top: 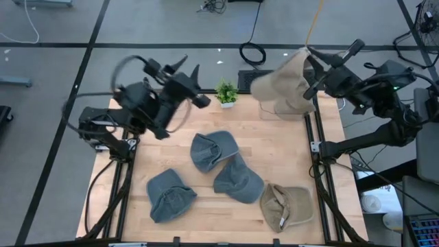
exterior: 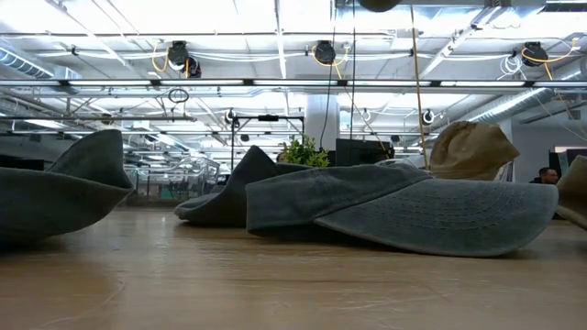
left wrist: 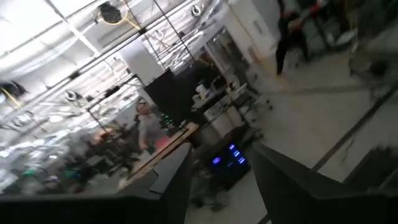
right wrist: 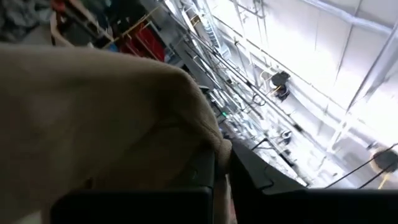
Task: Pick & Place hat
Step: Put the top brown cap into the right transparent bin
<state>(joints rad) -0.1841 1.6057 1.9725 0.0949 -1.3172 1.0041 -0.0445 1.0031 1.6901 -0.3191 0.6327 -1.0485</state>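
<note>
At the table's left rear, the left gripper is raised clear of the surface with nothing in it. Its wrist view shows the two dark fingers standing apart with only the room between them, so they are released. It points out past the back edge.

On the wooden table lie four hats. A grey hat rests front left. Two more grey hats, one central and one just in front of it, touch or overlap. A tan hat on the table sits front right, opening upward.

At the right rear, the right gripper is lifted above the back right corner with its fingers clenched on a tan hat held aloft. The right wrist view shows cloth pinched at the fingertips and draping away from them. From the low view this hat hangs above table height behind the grey ones.

Judgement: the carried hat is in transit and hangs below and to the left of the right fingers, so any placement depends on where that drape lands. Of the hats left lying, the grey ones are nearer the left arm, and the tan one is nearer the right. No target spot can be identified.
</note>
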